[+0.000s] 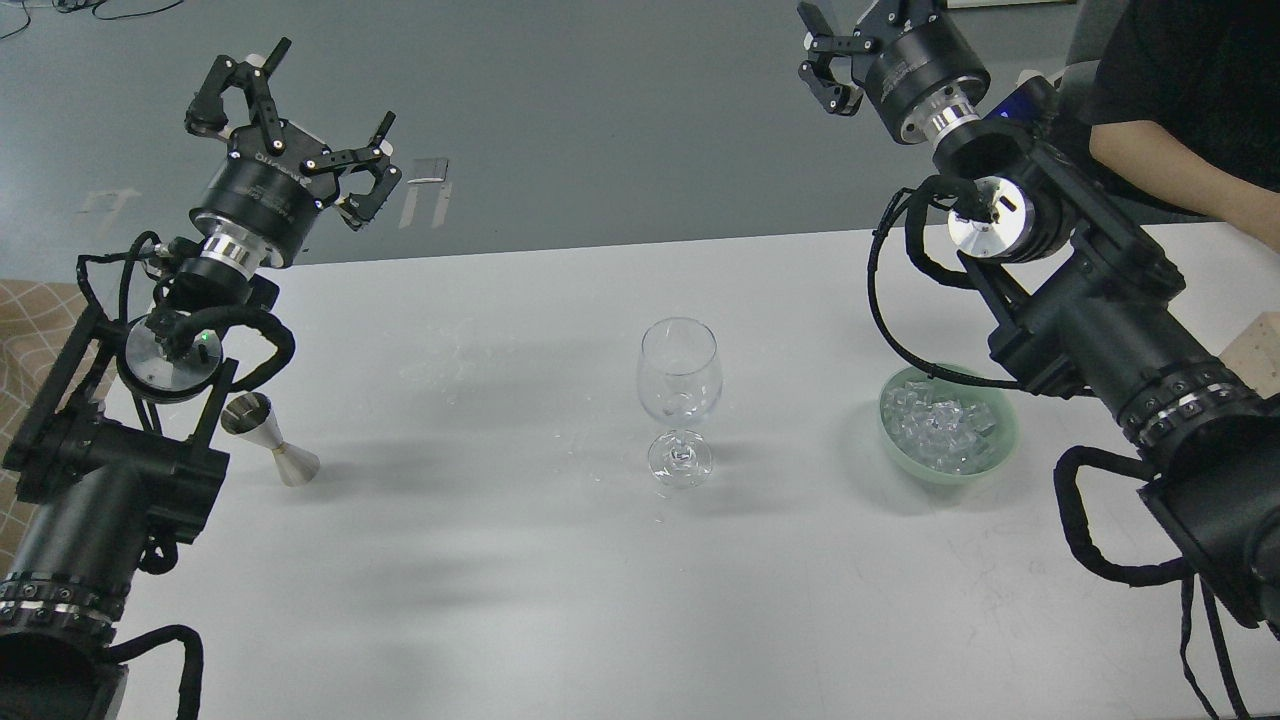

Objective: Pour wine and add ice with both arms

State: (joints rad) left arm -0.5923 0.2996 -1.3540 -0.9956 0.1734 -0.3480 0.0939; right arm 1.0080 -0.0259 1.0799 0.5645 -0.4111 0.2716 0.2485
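Note:
A clear stemmed wine glass [679, 400] stands upright in the middle of the white table [520, 590]. Wine cannot be made out in it. The ice [940, 433] is a heap of clear cubes in a pale green bowl [990, 462] at the right. A small metal jigger [270, 440] stands at the left, beside my left arm. My left gripper [295, 120] is open and empty, raised high beyond the table's far left edge. My right gripper [850, 45] is raised at the top right, partly cut off by the frame; its fingers look spread.
A person's bare forearm [1180, 170] reaches in over the table's far right corner. A tan checked cloth [30, 330] shows at the left edge. A pale block [1260, 350] sits at the right edge. Grey floor lies beyond the table.

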